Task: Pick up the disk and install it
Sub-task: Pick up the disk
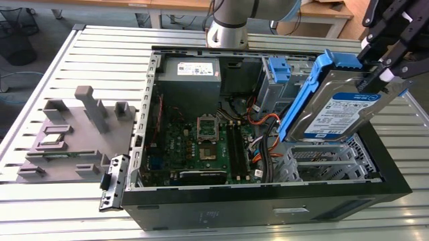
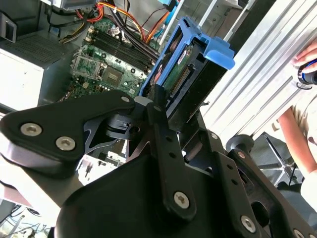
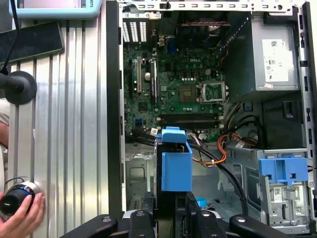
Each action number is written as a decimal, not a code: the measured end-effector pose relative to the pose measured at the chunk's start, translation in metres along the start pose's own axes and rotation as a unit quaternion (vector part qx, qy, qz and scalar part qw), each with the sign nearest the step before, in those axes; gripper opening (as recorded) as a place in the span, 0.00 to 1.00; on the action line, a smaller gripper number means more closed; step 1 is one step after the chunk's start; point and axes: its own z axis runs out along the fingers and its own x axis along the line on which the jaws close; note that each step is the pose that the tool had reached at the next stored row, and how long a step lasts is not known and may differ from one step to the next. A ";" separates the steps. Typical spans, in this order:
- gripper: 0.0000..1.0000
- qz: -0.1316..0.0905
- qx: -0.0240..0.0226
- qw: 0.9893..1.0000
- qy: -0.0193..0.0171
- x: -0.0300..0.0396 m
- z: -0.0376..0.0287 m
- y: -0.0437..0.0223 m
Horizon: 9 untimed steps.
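Tilted disk (image 1: pixel 335 115) in pincer (image 1: pixel 377 79) (above open case (image 1: pixel 268 195))

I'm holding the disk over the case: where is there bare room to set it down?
In the exterior view the table is bare above and below the grey fixture, left of the case. The drive cage below the disk, held by the end effector, looks open. Cables crowd the gap beside it.
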 end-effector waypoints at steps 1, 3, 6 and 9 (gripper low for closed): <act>0.35 0.000 0.000 1.000 0.000 0.0000 -0.0001 0.0000; 0.35 0.000 -0.001 1.000 0.000 0.0000 -0.0002 -0.0028; 0.35 0.000 -0.003 1.000 0.000 -0.0001 -0.0009 -0.0121; 0.35 0.000 -0.006 1.000 0.000 0.0005 -0.0016 -0.0217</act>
